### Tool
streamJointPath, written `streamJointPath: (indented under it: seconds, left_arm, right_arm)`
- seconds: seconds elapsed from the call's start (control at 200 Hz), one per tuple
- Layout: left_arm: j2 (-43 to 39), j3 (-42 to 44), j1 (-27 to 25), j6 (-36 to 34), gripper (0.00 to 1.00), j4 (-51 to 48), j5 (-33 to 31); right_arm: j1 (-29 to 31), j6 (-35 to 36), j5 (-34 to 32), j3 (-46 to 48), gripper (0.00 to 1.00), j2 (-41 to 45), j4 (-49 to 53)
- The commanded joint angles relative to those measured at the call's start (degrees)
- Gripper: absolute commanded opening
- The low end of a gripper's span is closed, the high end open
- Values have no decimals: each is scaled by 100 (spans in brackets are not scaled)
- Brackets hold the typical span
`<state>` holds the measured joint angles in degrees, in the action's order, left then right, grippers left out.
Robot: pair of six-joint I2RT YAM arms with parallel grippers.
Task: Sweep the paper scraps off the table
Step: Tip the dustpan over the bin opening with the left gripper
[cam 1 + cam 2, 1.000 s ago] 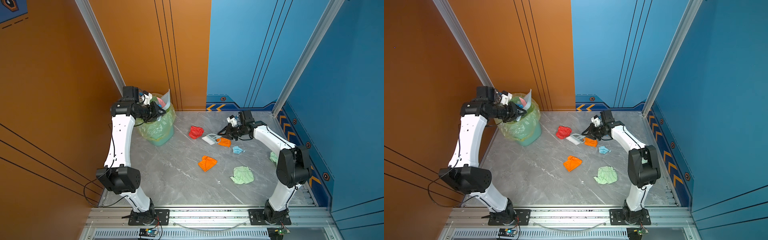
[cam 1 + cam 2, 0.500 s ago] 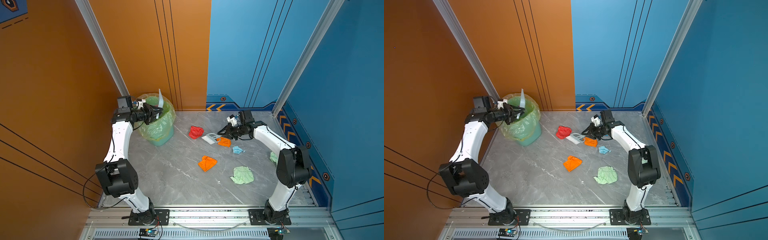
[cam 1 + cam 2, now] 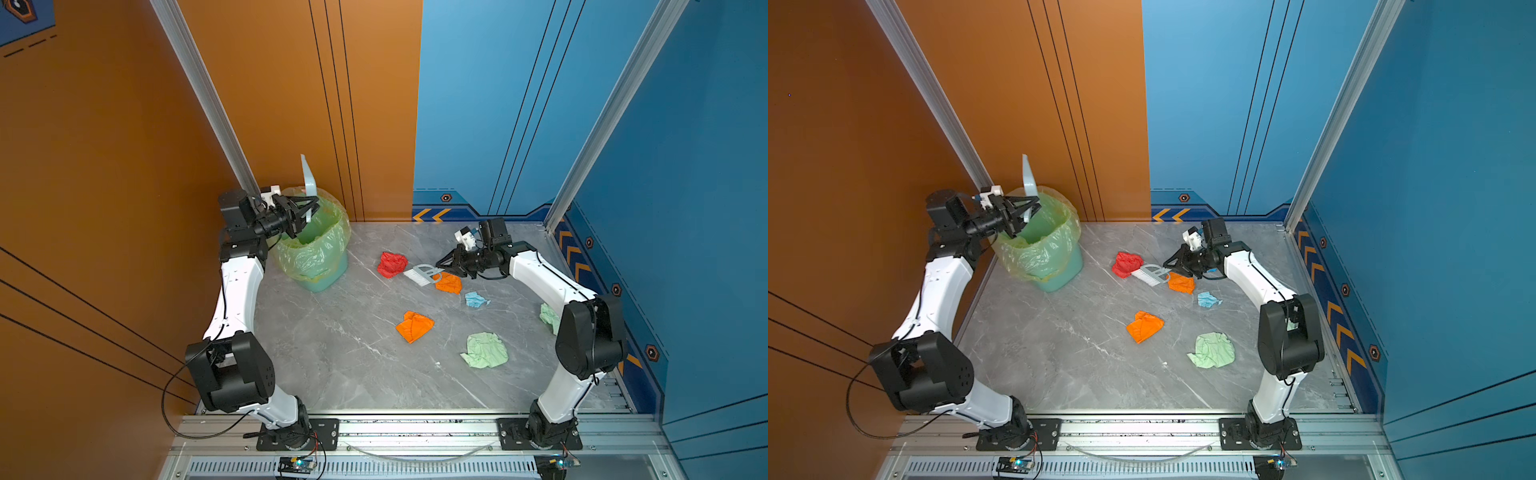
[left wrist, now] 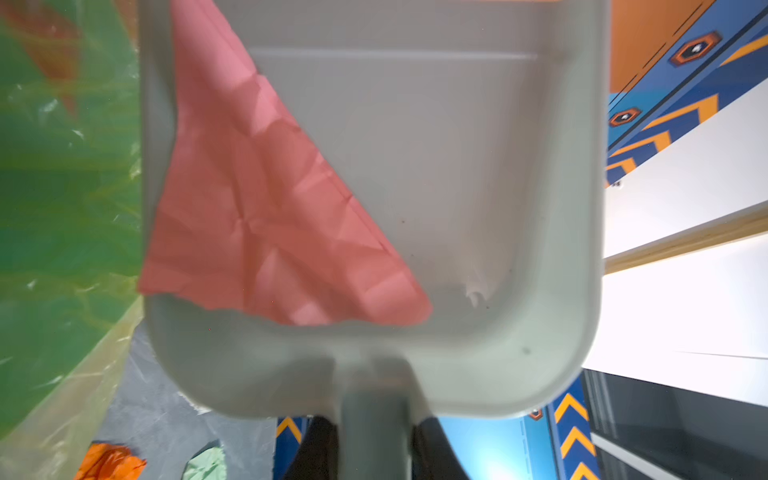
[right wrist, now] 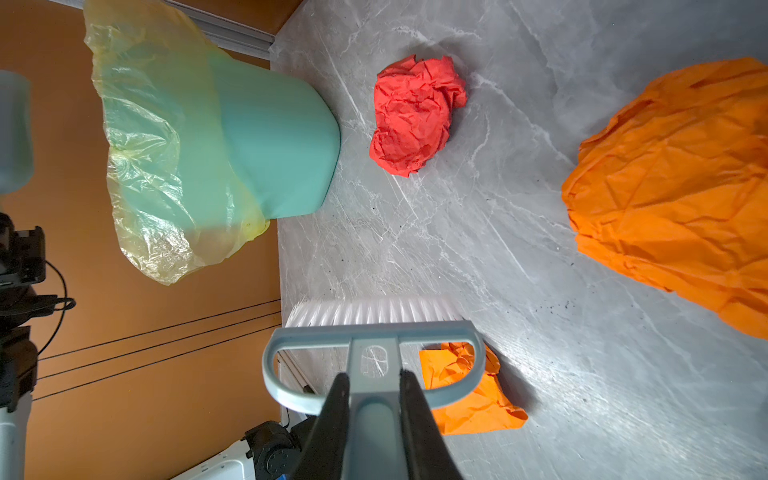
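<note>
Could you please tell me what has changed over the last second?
The left gripper drew back leftward, swinging the dustpan it holds from tipped over the bin to upright above its rim; a pink scrap lies inside. The right gripper, its brush and the paper scraps on the table stayed put.

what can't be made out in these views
Bin contents: too dim and small in both top views; blurred beside the dustpan in the left wrist view.
Pale green scrap: partly hidden by the right arm in a top view.
Large orange scrap: cut off by the right wrist view's edge.
Pink scrap: one end cut off by the left wrist view's edge.
</note>
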<state>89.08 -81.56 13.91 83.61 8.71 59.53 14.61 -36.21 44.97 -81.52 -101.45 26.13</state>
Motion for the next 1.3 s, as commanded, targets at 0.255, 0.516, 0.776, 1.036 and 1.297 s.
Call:
streamJointPath:
  seconds: [0.255, 0.516, 0.776, 1.036, 1.297]
  left_arm:
    - [68, 687, -35, 3019, 0, 3683, -295]
    - [241, 970, -48, 3786, 0, 4703, -491]
    - [151, 998, -107, 3789, 0, 4834, -573]
    - [15, 743, -276, 3310, 0, 4626, -461]
    - [-639, 302, -573, -105, 0, 1108, -324]
  right_arm:
    - [40, 237, -225, 11, 0, 264, 305]
    - [33, 265, -252, 32, 0, 255, 314]
    - [33, 291, -354, -65, 0, 246, 367]
    - [39, 307, -554, -202, 0, 274, 415]
    - [89, 404, -1247, -610, 0, 254, 595]
